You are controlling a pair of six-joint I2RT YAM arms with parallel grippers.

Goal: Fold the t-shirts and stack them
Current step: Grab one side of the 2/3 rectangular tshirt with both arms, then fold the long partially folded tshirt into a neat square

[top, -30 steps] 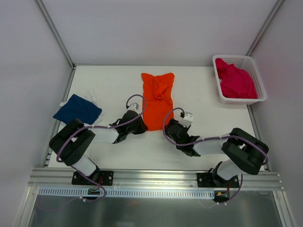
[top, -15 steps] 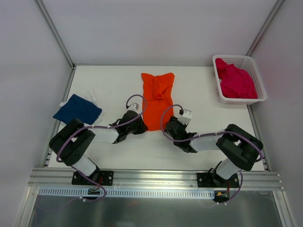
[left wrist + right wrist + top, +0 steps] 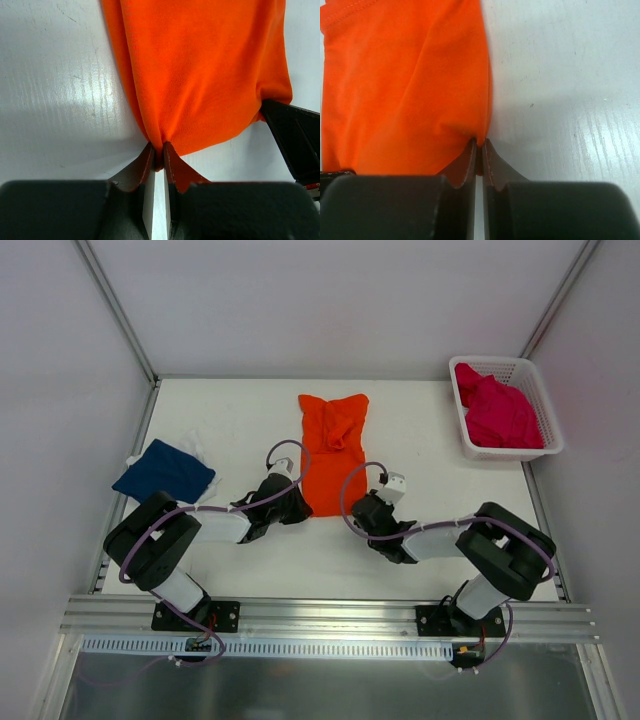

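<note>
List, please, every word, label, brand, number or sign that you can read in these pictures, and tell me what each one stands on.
There is no readable text in any view.
The orange t-shirt, the navy t-shirt, the magenta t-shirt and the white basket are plain.
The table, the left arm and the right arm show no legible label or number.
</note>
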